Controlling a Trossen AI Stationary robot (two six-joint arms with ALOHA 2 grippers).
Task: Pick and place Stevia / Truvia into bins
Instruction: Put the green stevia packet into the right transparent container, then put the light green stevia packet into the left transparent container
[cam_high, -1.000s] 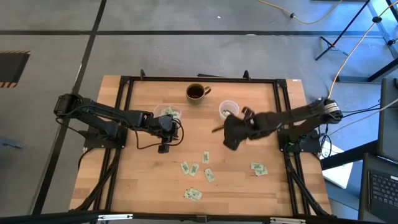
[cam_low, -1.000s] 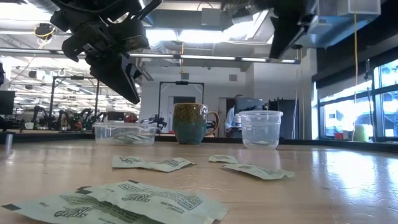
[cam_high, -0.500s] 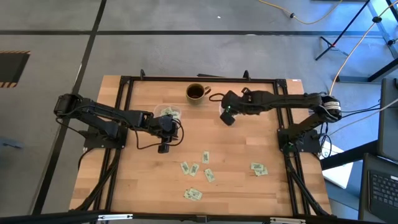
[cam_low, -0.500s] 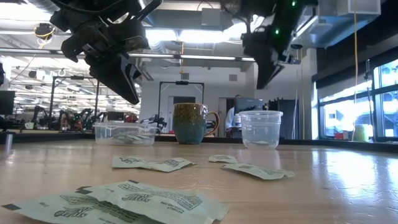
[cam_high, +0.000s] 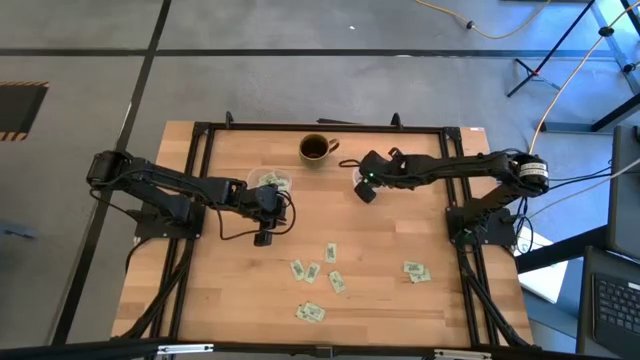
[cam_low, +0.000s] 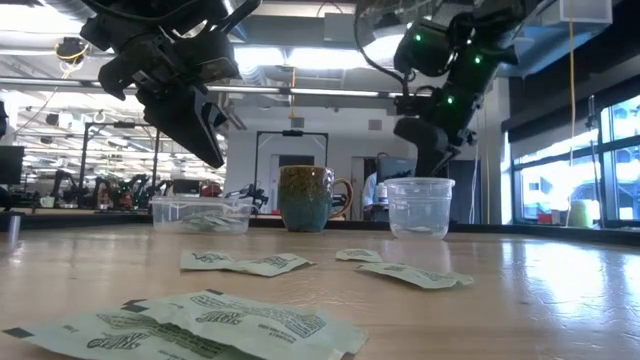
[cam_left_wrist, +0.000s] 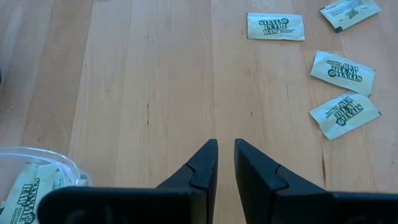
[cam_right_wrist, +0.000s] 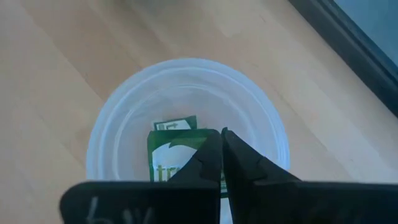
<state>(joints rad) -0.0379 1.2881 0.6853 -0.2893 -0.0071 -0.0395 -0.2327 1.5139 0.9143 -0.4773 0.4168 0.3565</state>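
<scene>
Several pale green Stevia sachets (cam_high: 330, 252) lie flat on the wooden table, nearer than the bins. My right gripper (cam_right_wrist: 222, 132) hangs just over the clear round cup (cam_right_wrist: 186, 68) (cam_low: 418, 208), shut, with a dark green Truvia sachet (cam_right_wrist: 174, 162) at its fingertips; a paler sachet (cam_right_wrist: 175, 124) lies in the cup. My left gripper (cam_left_wrist: 225, 144) (cam_high: 282, 205) hovers above bare table beside the shallow clear tub (cam_low: 200, 214), which holds sachets. Its fingers stand a narrow gap apart with nothing between them. My right gripper is shut on the dark green Truvia sachet at its edge (cam_right_wrist: 208, 140), right at the fingertips. The fingers slant down into the cup's mouth from above. The sachet hangs clear inside the rim, its printed face showing beside the fingers, which hide the place of contact itself.
A dark mug (cam_high: 317, 148) with a handle stands between tub and cup near the far edge. A black frame (cam_high: 200, 135) runs round the table. Bare wood lies under my left gripper and along the table's left side.
My right gripper has swung from over the table's middle toward the far edge and come down over the round cup, rolling a little and staying shut. My left gripper has kept still.
</scene>
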